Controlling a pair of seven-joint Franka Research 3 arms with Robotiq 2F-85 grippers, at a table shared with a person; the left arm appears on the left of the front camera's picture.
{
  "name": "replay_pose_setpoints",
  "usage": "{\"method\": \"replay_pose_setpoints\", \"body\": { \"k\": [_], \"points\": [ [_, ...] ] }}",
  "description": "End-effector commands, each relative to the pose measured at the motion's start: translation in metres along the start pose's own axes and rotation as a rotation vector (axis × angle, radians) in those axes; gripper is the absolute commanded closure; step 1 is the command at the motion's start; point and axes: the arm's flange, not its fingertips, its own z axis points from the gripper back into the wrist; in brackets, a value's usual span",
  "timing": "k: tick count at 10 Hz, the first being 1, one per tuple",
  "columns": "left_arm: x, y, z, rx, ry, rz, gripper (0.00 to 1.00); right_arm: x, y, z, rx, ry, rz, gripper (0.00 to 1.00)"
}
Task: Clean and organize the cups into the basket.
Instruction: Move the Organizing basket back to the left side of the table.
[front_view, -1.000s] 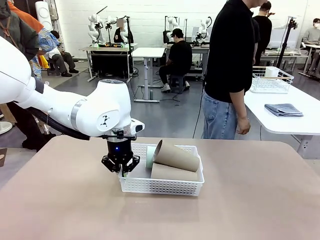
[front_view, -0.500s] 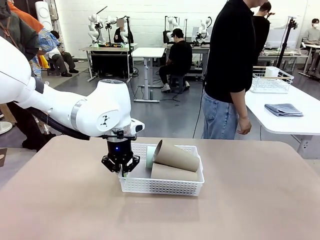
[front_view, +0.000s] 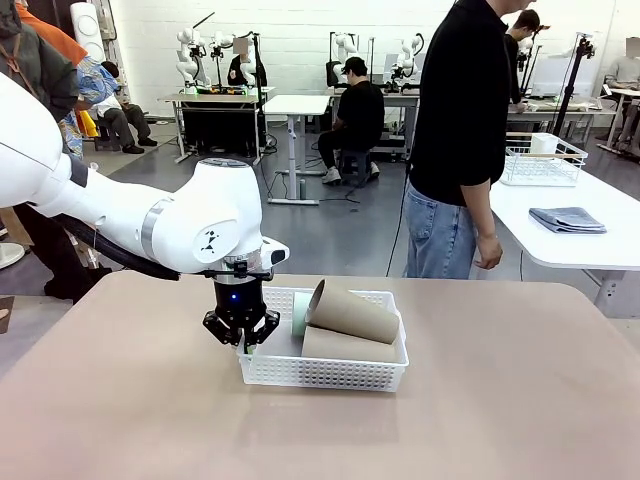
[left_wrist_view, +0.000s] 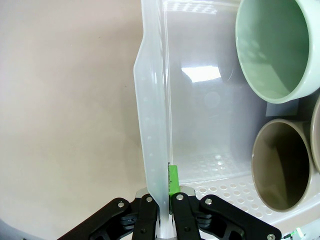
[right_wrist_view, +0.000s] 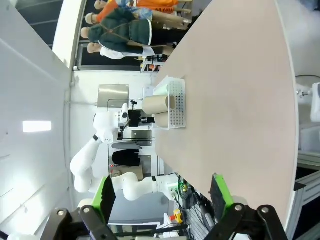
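The white perforated basket (front_view: 330, 372) stands mid-table with all three cups lying in it. One tan cup (front_view: 352, 312) rests slanted on top of the other tan cup (front_view: 345, 347), and the mint green cup (front_view: 299, 313) lies behind them. My left gripper (front_view: 243, 340) points down and is shut on the basket's left end wall (left_wrist_view: 152, 125). In the left wrist view the left gripper (left_wrist_view: 161, 226) pinches that wall, with the mint cup's mouth (left_wrist_view: 275, 45) and a tan cup's mouth (left_wrist_view: 280, 170) inside. My right gripper (right_wrist_view: 162, 199) is open in the air, far from the basket (right_wrist_view: 176, 102).
A person (front_view: 460, 140) in a black shirt stands at the table's far edge, hands at their sides. A white side table (front_view: 570, 235) at the right carries a wire basket (front_view: 542, 160) and a folded grey cloth (front_view: 567, 219).
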Motion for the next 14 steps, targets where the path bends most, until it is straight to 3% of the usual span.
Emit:
{"method": "replay_pose_setpoints", "body": {
  "k": [1, 5, 6, 8, 11, 14],
  "points": [
    [-0.001, 0.000, 0.001, -0.002, -0.001, 0.002, 1.00, 0.000, 0.004, -0.011, -0.040, -0.007, 0.008, 0.00],
    [-0.001, 0.000, 0.001, -0.002, -0.001, 0.002, 1.00, 0.000, 0.004, -0.011, -0.040, -0.007, 0.008, 0.00],
    [0.000, 0.000, 0.000, 0.000, 0.000, 0.000, 0.96, 0.000, 0.004, -0.011, -0.040, -0.007, 0.008, 0.00],
    [-0.004, 0.068, -0.006, 0.007, 0.037, -0.010, 0.96, 0.000, 0.004, -0.011, -0.040, -0.007, 0.008, 0.00],
    [-0.030, 0.156, 0.020, 0.039, -0.064, -0.020, 0.96, 0.000, 0.004, -0.011, -0.040, -0.007, 0.008, 0.00],
    [-0.024, 0.235, 0.041, 0.005, -0.082, 0.048, 0.96, 0.000, 0.004, -0.011, -0.040, -0.007, 0.008, 0.00]
  ]
}}
